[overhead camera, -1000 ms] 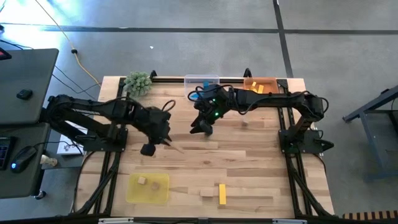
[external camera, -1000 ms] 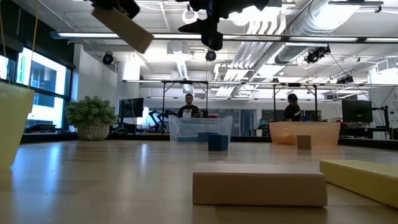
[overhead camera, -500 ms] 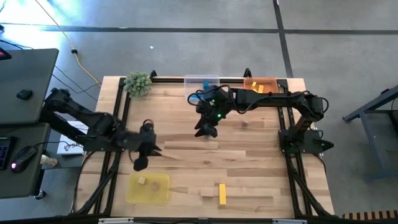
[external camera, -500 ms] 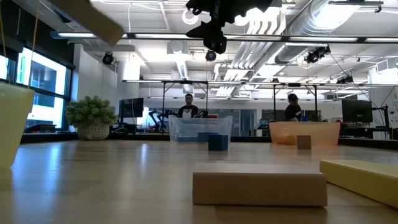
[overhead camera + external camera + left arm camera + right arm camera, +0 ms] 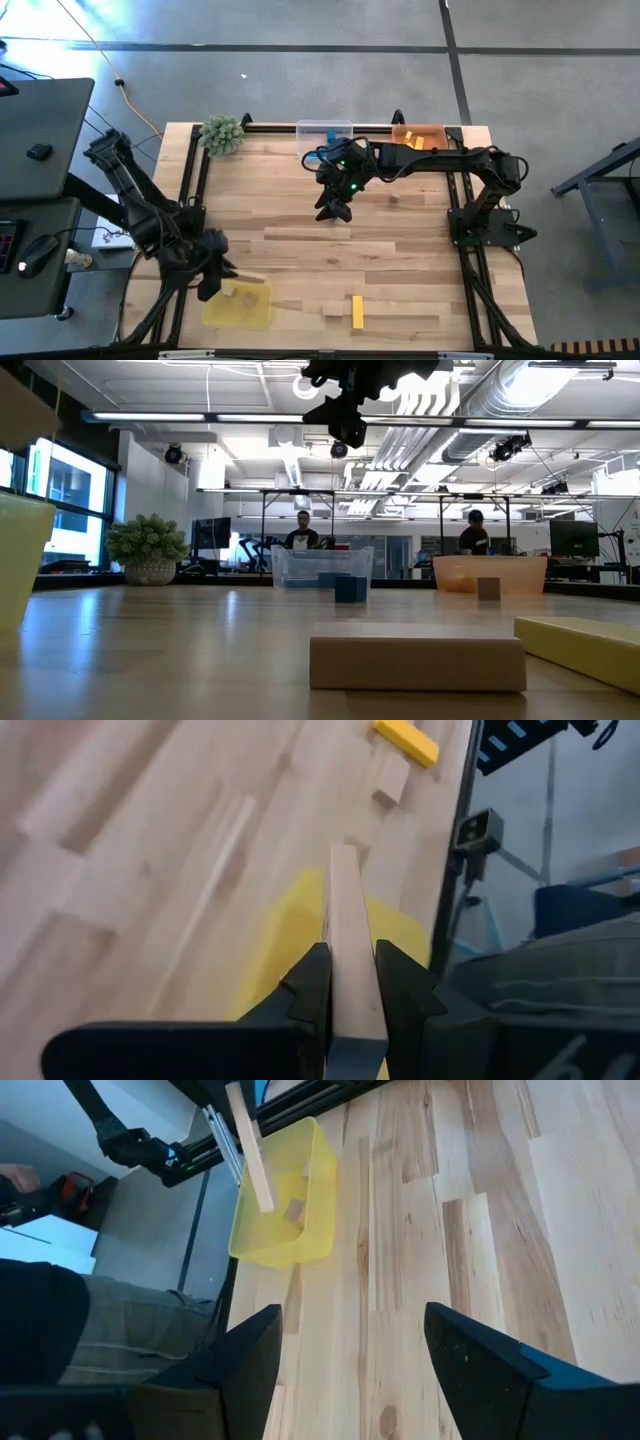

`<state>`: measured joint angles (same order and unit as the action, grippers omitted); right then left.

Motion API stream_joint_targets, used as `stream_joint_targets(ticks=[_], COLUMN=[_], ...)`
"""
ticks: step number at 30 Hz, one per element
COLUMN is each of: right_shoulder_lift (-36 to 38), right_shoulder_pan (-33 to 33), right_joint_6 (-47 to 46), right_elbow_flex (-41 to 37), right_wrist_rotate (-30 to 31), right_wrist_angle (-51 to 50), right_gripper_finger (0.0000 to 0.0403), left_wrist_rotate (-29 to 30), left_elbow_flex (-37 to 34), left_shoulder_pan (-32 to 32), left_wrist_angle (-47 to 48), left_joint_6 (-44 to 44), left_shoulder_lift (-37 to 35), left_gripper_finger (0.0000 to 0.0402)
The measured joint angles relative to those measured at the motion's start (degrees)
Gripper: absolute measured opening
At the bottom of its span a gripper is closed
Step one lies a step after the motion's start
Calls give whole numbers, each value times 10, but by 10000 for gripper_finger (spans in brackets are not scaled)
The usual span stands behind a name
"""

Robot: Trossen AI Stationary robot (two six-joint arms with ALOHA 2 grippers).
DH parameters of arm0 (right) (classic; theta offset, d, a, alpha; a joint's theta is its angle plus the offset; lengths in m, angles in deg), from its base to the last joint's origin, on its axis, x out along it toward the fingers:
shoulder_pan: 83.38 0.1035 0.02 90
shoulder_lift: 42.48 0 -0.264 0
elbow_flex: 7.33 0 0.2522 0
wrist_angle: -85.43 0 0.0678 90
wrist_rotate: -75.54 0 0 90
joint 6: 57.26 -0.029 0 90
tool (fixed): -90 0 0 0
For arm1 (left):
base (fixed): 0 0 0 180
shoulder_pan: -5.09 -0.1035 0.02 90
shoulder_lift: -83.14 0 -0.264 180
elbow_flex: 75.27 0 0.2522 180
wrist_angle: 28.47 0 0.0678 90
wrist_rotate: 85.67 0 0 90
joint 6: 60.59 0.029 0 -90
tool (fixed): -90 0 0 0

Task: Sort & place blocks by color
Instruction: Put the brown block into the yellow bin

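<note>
I count three trays: yellow (image 5: pixel 238 304), clear (image 5: pixel 324 131), orange (image 5: pixel 419 137). My left gripper (image 5: pixel 350 982), low at the table's near left, clamps one plain wood bar (image 5: pixel 350 950) over the yellow tray. My right gripper (image 5: pixel 334 209) hangs mid-table, fingers spread, empty.

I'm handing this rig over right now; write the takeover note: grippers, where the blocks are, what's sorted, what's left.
Left gripper: shut on a plain wood bar, held above the yellow tray at the table's near-left corner.
Right gripper: open, empty, hovering over mid-table toward the far side.
Done: a plain wood cube lies in the yellow tray; yellow pieces sit in the orange tray; something blue shows in the clear tray.
Left: release the held bar into the yellow tray; on the near edge a wood block and a yellow bar; farther back a blue cube and a small wood cube.
</note>
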<state>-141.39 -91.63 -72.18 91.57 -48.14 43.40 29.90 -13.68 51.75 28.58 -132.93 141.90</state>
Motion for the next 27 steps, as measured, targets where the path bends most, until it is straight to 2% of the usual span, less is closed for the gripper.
stream_joint_targets(ticks=[7, 15, 23, 27], right_shoulder_lift=[0, 0, 0, 0], right_shoulder_pan=[0, 0, 0, 0], right_joint_6=[0, 0, 9, 9], right_elbow_flex=[0, 0, 0, 0], right_wrist_rotate=[0, 0, 0, 0], right_wrist_angle=[0, 0, -2, -2], right_gripper_finger=[233, 233, 233, 233], left_wrist_rotate=[1, 1, 1, -17], left_elbow_flex=[0, 0, 0, -1], left_shoulder_pan=[60, 93, 98, 98], left_wrist_angle=[0, -5, -54, -71], left_joint_6=[-106, -196, -210, -207], left_shoulder_lift=[27, 94, 163, 186], left_gripper_finger=[39, 39, 40, 40])
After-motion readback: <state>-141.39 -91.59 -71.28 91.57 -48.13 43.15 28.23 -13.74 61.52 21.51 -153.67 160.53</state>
